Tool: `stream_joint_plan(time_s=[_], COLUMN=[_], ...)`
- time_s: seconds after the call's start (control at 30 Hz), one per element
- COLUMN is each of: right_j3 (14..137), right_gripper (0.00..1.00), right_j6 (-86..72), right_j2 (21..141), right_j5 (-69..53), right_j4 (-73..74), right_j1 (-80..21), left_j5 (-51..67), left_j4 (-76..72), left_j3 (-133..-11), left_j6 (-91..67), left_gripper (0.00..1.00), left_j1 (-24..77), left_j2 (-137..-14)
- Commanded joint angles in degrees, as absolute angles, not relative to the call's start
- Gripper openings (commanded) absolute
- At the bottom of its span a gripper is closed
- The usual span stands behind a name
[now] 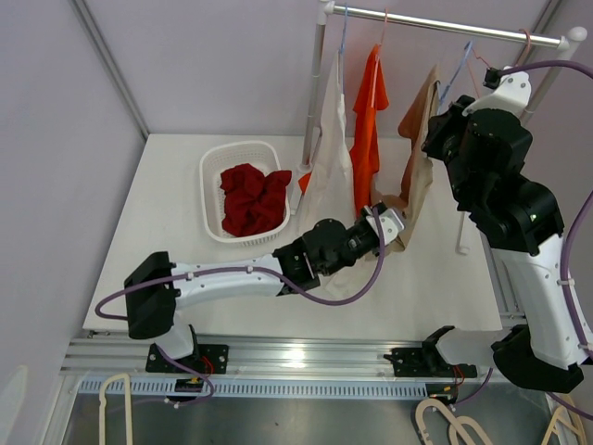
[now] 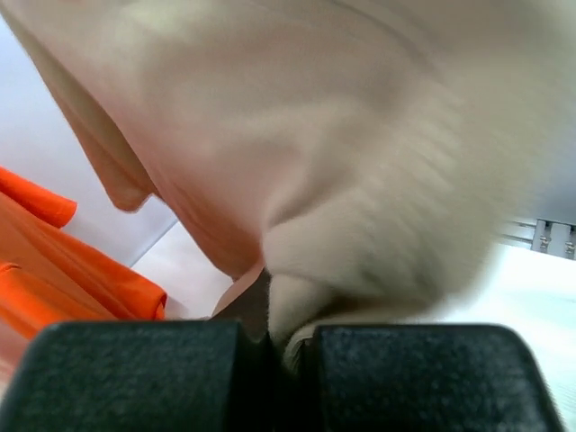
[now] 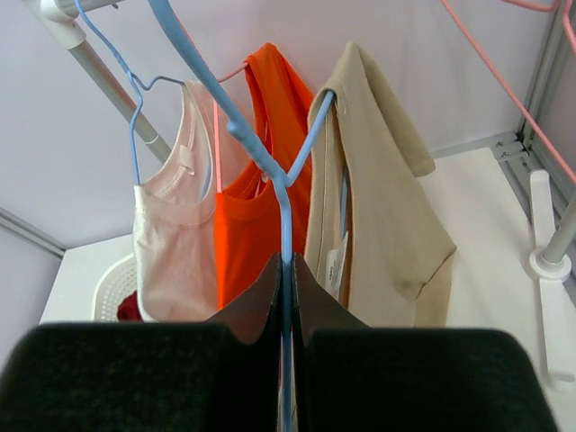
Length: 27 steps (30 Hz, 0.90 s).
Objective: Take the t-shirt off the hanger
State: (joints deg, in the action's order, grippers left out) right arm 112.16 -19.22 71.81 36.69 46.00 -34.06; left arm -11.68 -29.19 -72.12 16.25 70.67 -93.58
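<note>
T-shirt [image 3: 378, 216] in left tool [image 2: 279, 340], hanger [image 3: 284, 211] in right tool [image 3: 286, 266]

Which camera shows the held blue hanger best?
The right wrist view: the blue hanger runs up the middle, its wire pinched in the right tool, one end inside the beige t-shirt. The top view shows only a thin blue line. The left wrist view misses it.

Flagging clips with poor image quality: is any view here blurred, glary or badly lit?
Left wrist: the beige t-shirt sits too close to the lens and looks soft and smeared; the left gripper is only a dark band. Right wrist: sharp on the blue hanger, with the right gripper dark and featureless. Top external: sharp and evenly lit, with soft shadows on the table and no harsh glare.
</note>
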Motion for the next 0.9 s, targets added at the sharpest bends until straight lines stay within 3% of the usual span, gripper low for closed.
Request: stream_joint_plan(time_s=[0.0, 0.23, 0.47, 0.77, 0.87], right_j3=[111.62, 113.89, 115.14, 121.98, 125.6], right_gripper=[0.0, 0.0, 0.0, 0.0, 0.0], right_j6=[-18.11, -11.78, -10.98, -10.45, -12.82], right_j2=[70.84, 73.56, 74.97, 76.37, 76.3], right_j5=[39.63, 45.35, 44.04, 42.89, 39.3], right_j4=[40.79, 35.6, 34.89, 38.74, 44.81], right_j1=[-34.54, -33.84, -30.94, -30.41, -31.02], left_j5=[-12.2, -21.15, -36.45, -33.92, -34.11], left_j4=[-33.3, -41.82, -59.22, -55.38, -41.18], left_j3=[-70.59, -62.06, -61.34, -58.01, -65.26], left_j6=[18.0, 20.92, 36.9, 22.87, 13.56], left_gripper=[0.01, 0.01, 0.01, 0.01, 0.01], left_j1=[74.78, 88.47, 98.61, 93.62, 86.51], left_j2=[-87.72, -83.76, -93.42, -95.18, -96.07])
